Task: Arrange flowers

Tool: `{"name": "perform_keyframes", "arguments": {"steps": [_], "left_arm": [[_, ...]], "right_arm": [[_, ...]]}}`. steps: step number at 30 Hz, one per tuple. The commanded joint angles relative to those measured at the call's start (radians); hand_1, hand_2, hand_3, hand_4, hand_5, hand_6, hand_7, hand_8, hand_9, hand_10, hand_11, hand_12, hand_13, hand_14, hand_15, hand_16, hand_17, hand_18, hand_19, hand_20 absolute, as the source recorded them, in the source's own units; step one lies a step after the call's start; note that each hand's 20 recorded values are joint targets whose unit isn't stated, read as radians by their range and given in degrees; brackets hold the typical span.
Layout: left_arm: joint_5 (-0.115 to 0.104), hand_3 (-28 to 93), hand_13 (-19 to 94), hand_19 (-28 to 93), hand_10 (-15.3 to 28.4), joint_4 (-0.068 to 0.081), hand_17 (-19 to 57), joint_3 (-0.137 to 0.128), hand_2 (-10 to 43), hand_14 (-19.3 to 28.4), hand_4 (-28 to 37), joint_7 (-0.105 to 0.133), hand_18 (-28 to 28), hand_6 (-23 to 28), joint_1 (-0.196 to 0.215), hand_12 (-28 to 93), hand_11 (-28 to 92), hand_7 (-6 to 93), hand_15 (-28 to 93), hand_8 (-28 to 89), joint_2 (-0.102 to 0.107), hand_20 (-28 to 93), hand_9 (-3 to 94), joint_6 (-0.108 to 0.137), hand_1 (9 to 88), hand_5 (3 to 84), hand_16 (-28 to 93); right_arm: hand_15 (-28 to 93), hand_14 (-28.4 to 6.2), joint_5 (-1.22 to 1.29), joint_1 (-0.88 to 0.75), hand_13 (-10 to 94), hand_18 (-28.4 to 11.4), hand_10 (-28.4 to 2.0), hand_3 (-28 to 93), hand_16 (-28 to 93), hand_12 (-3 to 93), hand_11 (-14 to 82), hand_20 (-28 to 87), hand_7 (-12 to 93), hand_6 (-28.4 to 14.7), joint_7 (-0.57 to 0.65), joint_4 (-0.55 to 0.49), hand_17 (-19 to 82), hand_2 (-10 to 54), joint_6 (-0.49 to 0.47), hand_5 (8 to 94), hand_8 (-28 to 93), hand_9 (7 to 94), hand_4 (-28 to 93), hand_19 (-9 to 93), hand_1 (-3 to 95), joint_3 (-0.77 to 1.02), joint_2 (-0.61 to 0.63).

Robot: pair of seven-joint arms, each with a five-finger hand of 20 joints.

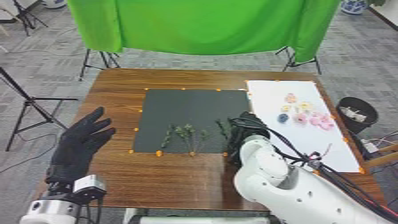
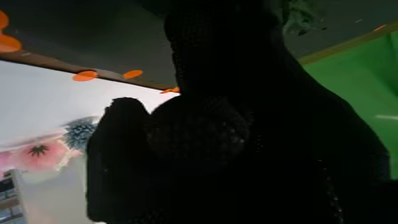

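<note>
My left hand (image 1: 82, 142) is open over the table's left side, its fingers straight and apart. My right hand (image 1: 244, 131) is over the dark mat's right edge, close beside a green sprig (image 1: 223, 127). Farther left on the mat lie green stems (image 1: 185, 132) and a thin sprig (image 1: 168, 136). Pink flowers (image 1: 321, 120), a blue flower (image 1: 283, 118) and pale yellow flowers (image 1: 305, 106) lie on the white sheet. In the right wrist view my right hand (image 2: 258, 125) partly hides some greenery (image 2: 302, 15); a pink flower (image 2: 40, 154) and the blue flower (image 2: 80, 134) are beyond it.
The dark mat (image 1: 191, 105) and white sheet (image 1: 271, 92), edged with orange stickers, lie on the brown table (image 1: 115, 172). A black bin (image 1: 357, 111) stands beyond the table's right edge. Cables (image 1: 330, 175) run along my right arm. A green cloth (image 1: 195, 27) hangs behind the table.
</note>
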Motion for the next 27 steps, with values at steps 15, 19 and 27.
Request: {"name": "perform_keyframes", "arguments": {"steps": [15,19,27], "left_arm": [[0.002,62,19,42,18.1,-0.005,-11.4,-0.019,9.3,23.9,-20.6,0.001,19.3,9.5,0.032,12,27,10.7,56,-8,-0.006,12,30.6,-0.003,31.0,36.2,-11],[-0.002,62,19,42,18.1,-0.004,-11.5,-0.016,9.2,23.9,-20.6,0.005,19.3,9.4,0.032,12,26,10.8,56,-8,-0.004,12,30.6,-0.001,31.1,36.1,-11],[-0.002,62,19,42,18.0,-0.007,-11.4,-0.019,9.2,23.8,-20.7,0.007,19.2,9.4,0.042,12,26,10.8,56,-8,-0.009,12,30.5,0.003,31.0,36.1,-11]], "right_arm": [[63,-1.7,-0.008,-0.021,94,-12.0,-10.2,71,16,25.5,23.1,30,21,-3.4,0.000,-0.030,71,-9.5,-0.023,83.7,16,92.8,-24,93,56.5,-0.004,-0.007],[62,-1.6,-0.008,-0.023,94,-11.3,-10.6,71,16,25.2,23.6,28,21,-3.6,0.004,-0.033,71,-9.5,-0.019,83.9,15,92.6,-23,93,55.6,-0.001,-0.003],[61,-0.6,-0.024,-0.051,94,-8.6,-13.0,67,16,19.0,27.9,24,19,-5.2,-0.020,-0.070,72,-9.5,-0.066,83.1,15,90.3,-21,93,51.1,0.031,-0.001]]}}
